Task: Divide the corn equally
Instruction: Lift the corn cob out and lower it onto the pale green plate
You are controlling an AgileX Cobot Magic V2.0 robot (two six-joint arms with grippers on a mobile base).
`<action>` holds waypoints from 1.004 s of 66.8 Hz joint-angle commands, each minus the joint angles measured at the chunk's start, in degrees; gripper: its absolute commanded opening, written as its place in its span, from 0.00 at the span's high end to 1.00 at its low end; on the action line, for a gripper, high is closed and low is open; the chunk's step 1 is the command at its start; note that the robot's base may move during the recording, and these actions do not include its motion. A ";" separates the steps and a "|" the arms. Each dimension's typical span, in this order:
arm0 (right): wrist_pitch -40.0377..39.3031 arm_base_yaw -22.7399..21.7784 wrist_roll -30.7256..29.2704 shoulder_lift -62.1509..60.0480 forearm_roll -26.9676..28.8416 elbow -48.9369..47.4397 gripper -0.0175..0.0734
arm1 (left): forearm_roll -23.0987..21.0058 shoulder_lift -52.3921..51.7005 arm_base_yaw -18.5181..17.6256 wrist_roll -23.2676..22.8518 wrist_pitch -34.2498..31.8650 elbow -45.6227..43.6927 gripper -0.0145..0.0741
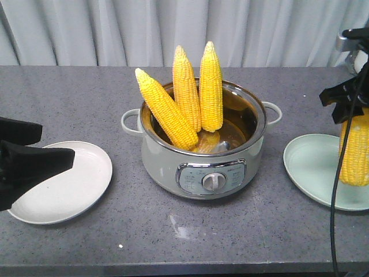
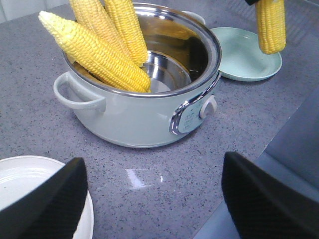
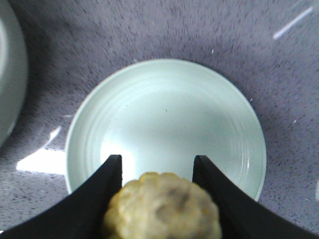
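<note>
My right tool point(image 3: 157, 162) clamps a corn cob point(image 1: 354, 147) by its upper end; likely stiff, hefty, grippy kernels. Left tool point(image 2: 154, 172) gapes empty.

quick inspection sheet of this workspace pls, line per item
surface: grey speckled counter, a few pale specks and glare
job's things: three cobs stand leaning in the pot; fourth cob held upright over the green plate; white plate bare
clutter: nothing seen
grippers: left tool open and empty, by the white plate; right tool shut on the fourth cob
cables: black cable hangs down at the right, crossing in front of the green plate
surroundings: grey curtain behind the counter
</note>
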 commanded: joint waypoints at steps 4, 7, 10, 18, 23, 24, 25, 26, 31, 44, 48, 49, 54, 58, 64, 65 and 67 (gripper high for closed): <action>-0.98 -0.30 -0.03 1.63 -2.54 -1.84 0.55 | -2.84 -0.29 -0.37 0.10 -1.99 -1.84 0.22; -0.98 -0.30 -0.03 2.62 -3.02 -1.84 0.55 | -2.84 -0.29 -0.37 0.10 -1.99 -1.84 0.22; -1.13 -0.30 -0.03 3.67 -3.67 -1.84 0.55 | -2.84 -0.29 -0.37 0.10 -1.99 -1.84 0.22; -1.59 -0.30 0.59 6.07 -3.66 -1.84 0.54 | -2.84 -0.29 -0.37 0.10 -1.99 -1.84 0.22; -1.66 -0.30 1.46 7.21 -3.66 -1.84 0.52 | -2.84 -0.29 -0.37 0.10 -1.99 -1.84 0.22; -1.66 -0.30 1.56 7.44 -3.66 -1.84 0.52 | -2.84 -0.29 -0.37 0.10 -1.99 -1.84 0.22; -1.72 -0.30 1.60 7.74 -3.66 -1.84 0.51 | -2.84 -0.29 -0.37 0.10 -1.99 -1.84 0.22; -1.73 -0.30 1.71 7.92 -3.66 -1.84 0.51 | -2.84 -0.29 -0.37 0.10 -1.99 -1.84 0.22; -2.11 -0.30 1.74 8.72 -3.66 -1.84 0.46 | -2.84 -0.29 -0.37 0.10 -1.99 -1.84 0.22; -6.37 -0.30 1.88 9.38 -3.70 -1.84 0.30 | -2.84 -0.29 -0.37 0.10 -2.20 -1.84 0.22; -7.71 -0.30 1.88 9.43 -3.70 -1.84 0.26 | -2.90 -0.29 -0.37 0.10 -2.20 -1.84 0.22; -7.94 -0.30 1.88 9.43 -3.70 -1.84 0.25 | -2.90 -0.29 -0.37 0.10 -2.20 -1.84 0.22; -8.56 -0.30 1.91 9.43 -3.70 -1.84 0.22 | -2.90 -0.29 -0.37 0.10 -2.20 -1.84 0.22; -8.61 -0.30 1.91 9.43 -3.70 -1.84 0.21 | -2.90 -0.29 -0.37 0.10 -2.32 -1.84 0.22; -9.13 -0.30 1.91 9.10 -4.17 -1.84 0.21 | -2.90 -0.29 -0.37 0.10 -2.58 -1.84 0.22; -9.06 -0.30 1.91 8.98 -4.17 -1.84 0.21 | -2.90 -0.29 -0.37 0.10 -2.71 -1.84 0.22; -8.73 -0.30 1.91 8.53 -4.17 -1.84 0.21 | -2.90 -0.29 -0.37 0.10 -2.84 -1.84 0.22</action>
